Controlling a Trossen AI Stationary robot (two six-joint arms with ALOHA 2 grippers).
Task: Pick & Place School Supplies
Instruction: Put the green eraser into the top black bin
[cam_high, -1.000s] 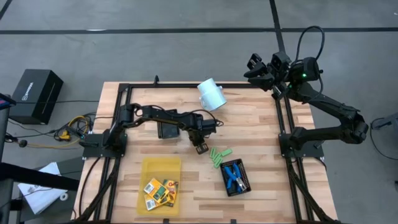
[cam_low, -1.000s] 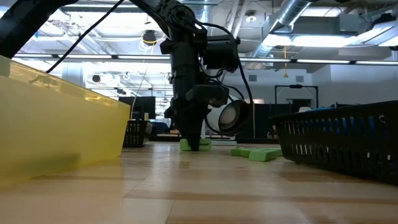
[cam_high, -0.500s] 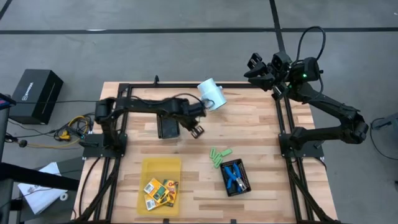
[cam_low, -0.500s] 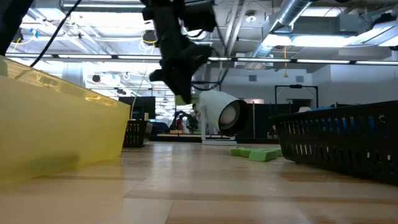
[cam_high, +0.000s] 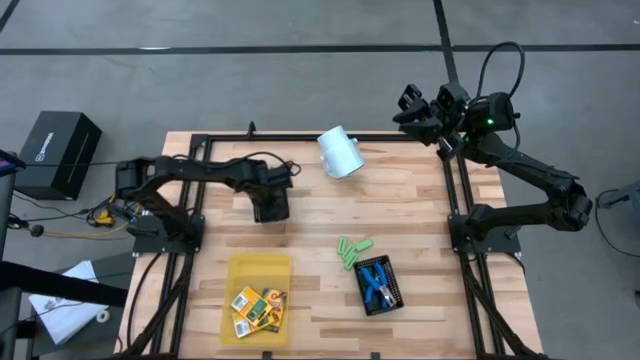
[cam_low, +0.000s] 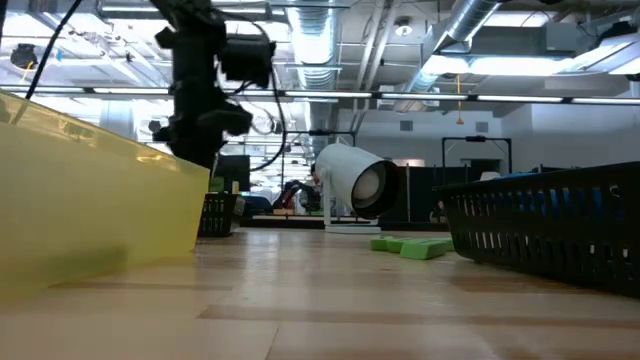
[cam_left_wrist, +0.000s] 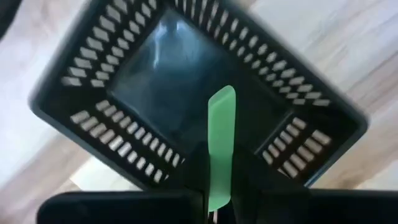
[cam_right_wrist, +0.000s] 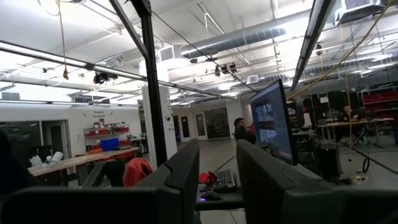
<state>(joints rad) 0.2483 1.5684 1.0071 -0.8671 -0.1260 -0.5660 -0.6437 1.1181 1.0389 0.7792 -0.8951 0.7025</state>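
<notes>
My left gripper (cam_high: 274, 196) hangs over the small black mesh tray (cam_left_wrist: 130, 93) at the table's left and is shut on one light-green oblong piece (cam_left_wrist: 221, 118). In the low view the yellow tray (cam_low: 90, 200) hides its fingertips. More green pieces (cam_high: 352, 250) lie flat on the wood at mid-table. Two blue-handled tools lie in a second black mesh tray (cam_high: 379, 285). Orange-yellow boxes (cam_high: 258, 305) lie in the yellow tray (cam_high: 258, 270). My right gripper (cam_right_wrist: 217, 168) is raised beyond the far right corner, open, with nothing between its fingers. My left gripper pinches the green piece between its two fingers (cam_left_wrist: 194, 177) at the piece's upper end (cam_left_wrist: 219, 186). The fingers point down from above and lie along the piece. It sticks out past the fingertips, lower end toward the tray floor, and hangs clear of the tray.
A white cup (cam_high: 340, 152) lies on its side near the far edge, its mouth toward the low camera. A black metal frame runs along the table's left, far and right edges. Bare wood lies between the trays.
My left gripper has risen from the table beside the green pile with one green piece. It has gone toward the table's left edge and slightly toward the far edge, rolling its wrist, to a place above the small black tray. It has stayed shut on the piece.
</notes>
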